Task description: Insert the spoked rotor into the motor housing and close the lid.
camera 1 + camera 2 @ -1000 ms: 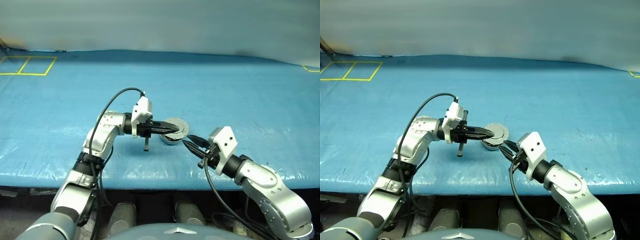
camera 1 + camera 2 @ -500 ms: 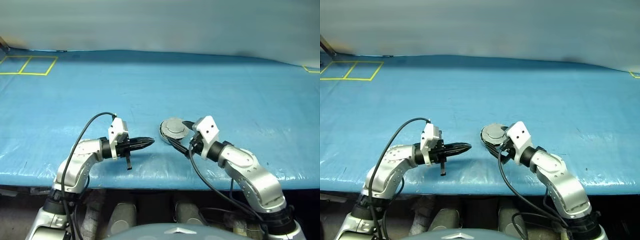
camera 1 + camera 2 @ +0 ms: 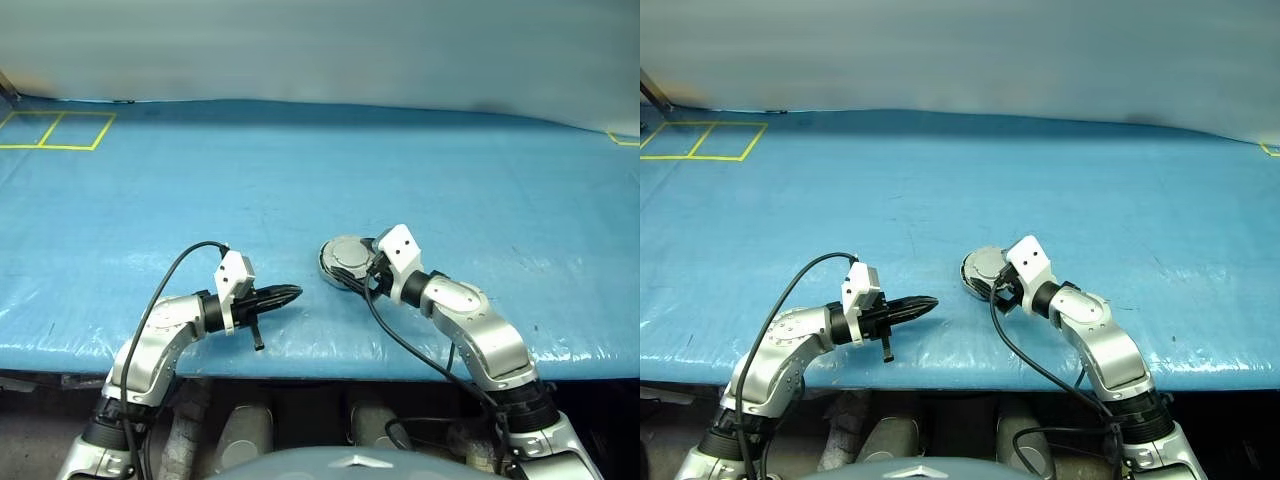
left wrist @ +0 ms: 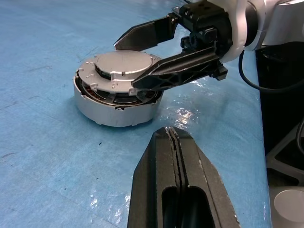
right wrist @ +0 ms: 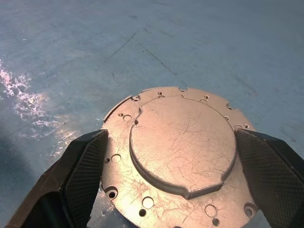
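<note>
Right tool (image 4: 142,61) wide astride lid (image 5: 183,156); left tool (image 3: 290,294) closed, level, apart.

Silver lid (image 5: 183,152) is showing small dark holes; black gripper fingers (image 5: 83,168) are wearing mesh texture; blue table cover (image 3: 300,170) is carrying yellow lines (image 3: 55,130).
</note>
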